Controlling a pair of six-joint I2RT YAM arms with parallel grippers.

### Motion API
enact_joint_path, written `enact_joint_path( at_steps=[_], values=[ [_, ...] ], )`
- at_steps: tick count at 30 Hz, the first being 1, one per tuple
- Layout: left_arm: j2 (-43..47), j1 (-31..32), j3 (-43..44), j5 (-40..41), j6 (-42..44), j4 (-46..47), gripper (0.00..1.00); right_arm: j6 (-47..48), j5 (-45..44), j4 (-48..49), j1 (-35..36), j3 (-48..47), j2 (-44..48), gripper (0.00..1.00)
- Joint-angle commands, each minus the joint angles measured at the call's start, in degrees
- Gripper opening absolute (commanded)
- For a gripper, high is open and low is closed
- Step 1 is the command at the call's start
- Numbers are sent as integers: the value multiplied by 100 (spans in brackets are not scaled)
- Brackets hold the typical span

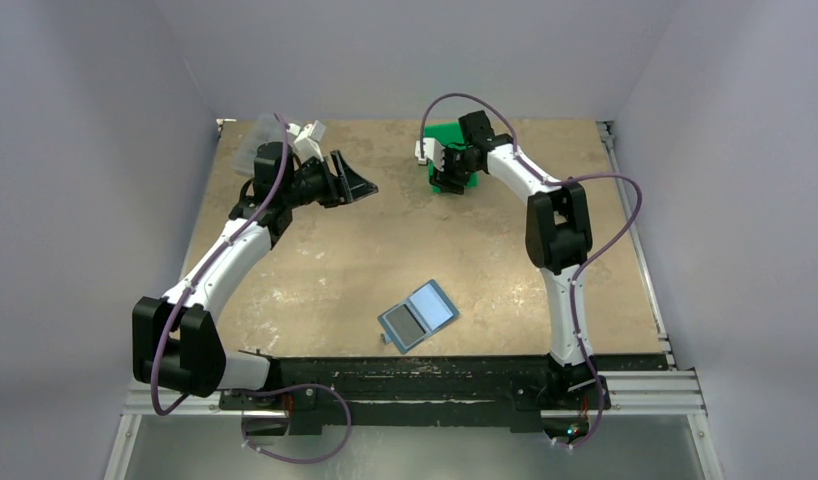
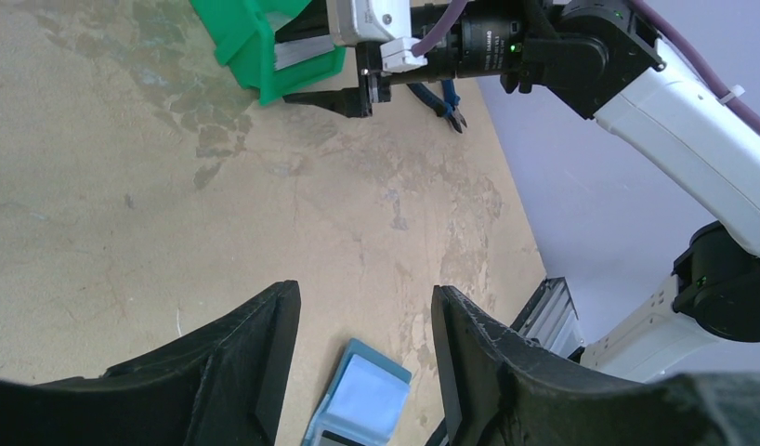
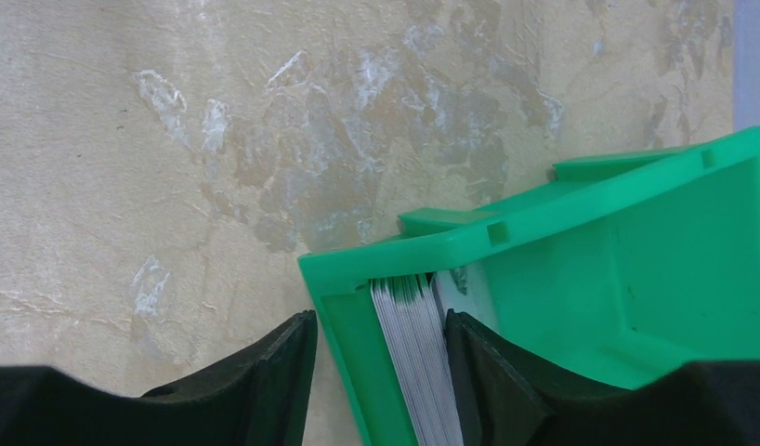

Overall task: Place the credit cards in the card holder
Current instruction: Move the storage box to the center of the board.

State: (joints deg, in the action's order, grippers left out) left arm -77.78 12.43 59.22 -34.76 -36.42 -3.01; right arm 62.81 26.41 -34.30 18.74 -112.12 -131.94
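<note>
**Right arm reaches into the bin for the cards; the wallet waits open**

The right gripper [image 3: 378,321] is down at the corner of the green bin [image 3: 636,260]. One finger is outside the bin's wall and the other inside, so wall and cards both sit between the jaws. The credit cards [image 3: 415,372] stand on edge in a tight stack against that wall, which I take to be why the gripper comes at them from above. The jaws are apart by the width of wall and stack. I cannot tell whether they are pressing yet, and no card looks lifted.

The left gripper [image 2: 364,297] hovers with its jaws apart and nothing between them. It is tilted so that the card holder [image 1: 418,315] shows below and beyond its fingertips. The holder lies spread open, inside up, well away from the right gripper and back toward the arm bases. My guess is that it was laid flat so its pockets face up for a card.

The table [image 1: 315,250] is a worn tan board, blotched with pale scuffs. Plain grey-lilac walls [image 1: 105,150] close it in on three sides.
</note>
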Motion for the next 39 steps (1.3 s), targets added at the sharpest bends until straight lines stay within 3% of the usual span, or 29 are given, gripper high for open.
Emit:
enact_joint_path(
  at_steps=[1,6,12,14,18,21,25,29,34,39],
  values=[
    [65,-38,-33,-152,-37,423,58,82,-131,-66,26,106,402,64],
    [52,-38,-42,-166,-42,439,58,-275,-228,363,26,242,485,81],
    [-34,-38,-67,-196,-62,472,58,-1392,-123,801,23,-25,589,86],
    [-72,-30,-76,-204,-71,489,58,-2252,-332,1284,25,194,850,94],
    [-151,-31,-92,-222,-83,516,58,-4200,-1003,2814,24,1210,1610,99],
    [-220,-30,-119,-235,-104,550,58,-5659,-1796,3020,16,1464,1911,99],
    [-308,-28,-149,-266,-133,589,58,-7508,-2578,2246,-98,1078,1738,99],
    [-467,-21,-197,-305,-182,661,58,-8865,-2474,2279,-378,1410,1710,96],
    [-734,-8,-223,-380,-222,704,58,-9658,-1933,3056,-863,2149,1711,93],
    [-868,-12,-217,-382,-204,693,57,-9595,-1164,3810,-1046,2509,1381,95]
  ],
)
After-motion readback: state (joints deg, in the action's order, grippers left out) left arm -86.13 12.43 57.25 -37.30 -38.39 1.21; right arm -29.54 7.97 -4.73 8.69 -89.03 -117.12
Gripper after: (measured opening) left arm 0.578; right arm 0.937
